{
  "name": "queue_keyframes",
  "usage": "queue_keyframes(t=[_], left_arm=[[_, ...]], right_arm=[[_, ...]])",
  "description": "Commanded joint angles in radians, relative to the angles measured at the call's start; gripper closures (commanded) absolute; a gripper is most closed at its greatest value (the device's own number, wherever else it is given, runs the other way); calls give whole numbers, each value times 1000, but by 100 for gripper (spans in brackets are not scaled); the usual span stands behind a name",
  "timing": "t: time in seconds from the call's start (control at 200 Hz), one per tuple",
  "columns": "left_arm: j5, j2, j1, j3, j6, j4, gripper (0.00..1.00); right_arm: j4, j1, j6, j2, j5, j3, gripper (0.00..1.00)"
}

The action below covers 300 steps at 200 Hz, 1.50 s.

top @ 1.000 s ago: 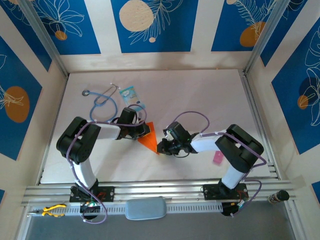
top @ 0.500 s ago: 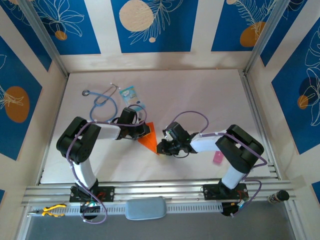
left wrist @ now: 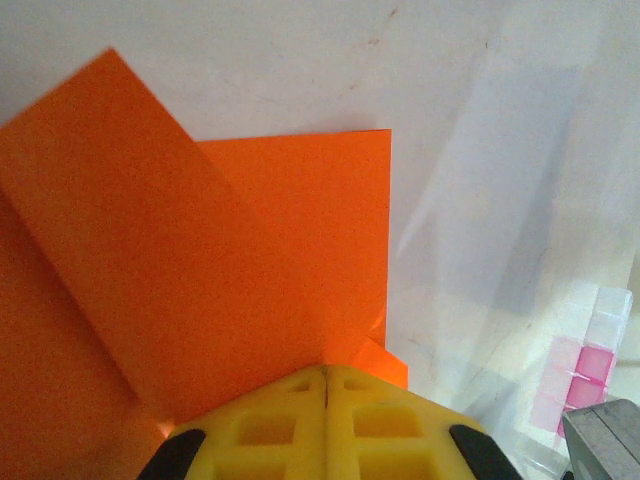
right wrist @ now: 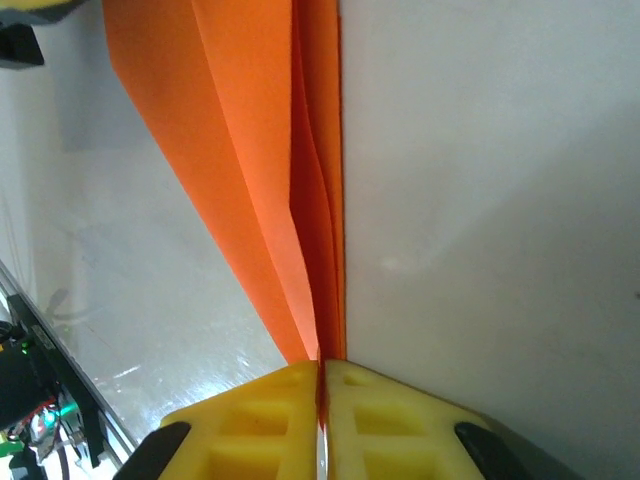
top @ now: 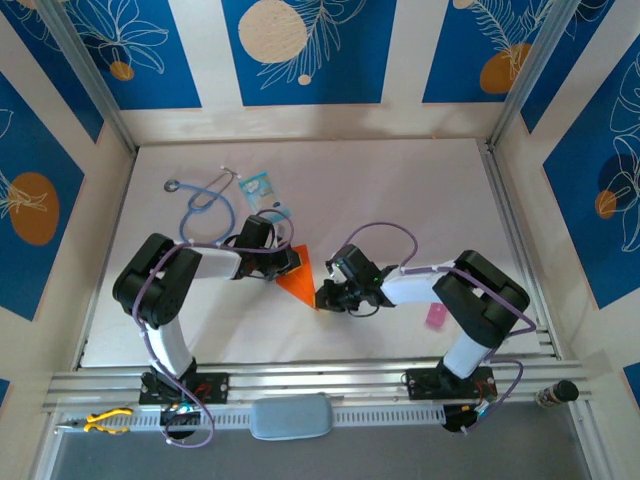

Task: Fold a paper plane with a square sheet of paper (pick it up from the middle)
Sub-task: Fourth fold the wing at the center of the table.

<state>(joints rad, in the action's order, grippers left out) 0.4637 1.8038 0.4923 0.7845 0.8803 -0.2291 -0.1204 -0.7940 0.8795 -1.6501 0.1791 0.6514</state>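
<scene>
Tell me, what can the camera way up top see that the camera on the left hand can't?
Top camera's extras: a blue stethoscope, a light-blue packet, a pink strip, and the right gripper pinching the paper's near tip.
Left wrist camera's extras: a close look at the flaps folded over each other, and its yellow fingers shut tight on the paper's edge.
Both share: the orange paper lying on the white table, held by the left gripper.
</scene>
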Motion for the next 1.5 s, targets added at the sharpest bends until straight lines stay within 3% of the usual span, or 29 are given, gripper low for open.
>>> queue_keyframes(t=[0.0, 0.205, 0.63, 0.87, 1.031, 1.201, 1.496], left_arm=[[-40, 22, 8, -14, -23, 73, 100], [-45, 17, 8, -16, -23, 74, 100], [-46, 20, 8, -19, -22, 73, 100], [-46, 15, 7, -21, -21, 74, 100], [-48, 12, 8, -22, -29, 80, 100], [-46, 14, 8, -24, -26, 77, 100], [-48, 13, 8, -21, -25, 80, 100]], right_arm=[[120, -13, -22, 7, 10, -26, 94], [128, -15, -17, 23, -16, -22, 90], [173, -23, -43, 21, -21, -12, 93], [213, -12, -43, 108, -66, 15, 88], [143, 14, -28, 147, -14, 34, 90], [67, 12, -8, 51, 70, 115, 95], [0, 12, 47, -102, 55, 140, 97]])
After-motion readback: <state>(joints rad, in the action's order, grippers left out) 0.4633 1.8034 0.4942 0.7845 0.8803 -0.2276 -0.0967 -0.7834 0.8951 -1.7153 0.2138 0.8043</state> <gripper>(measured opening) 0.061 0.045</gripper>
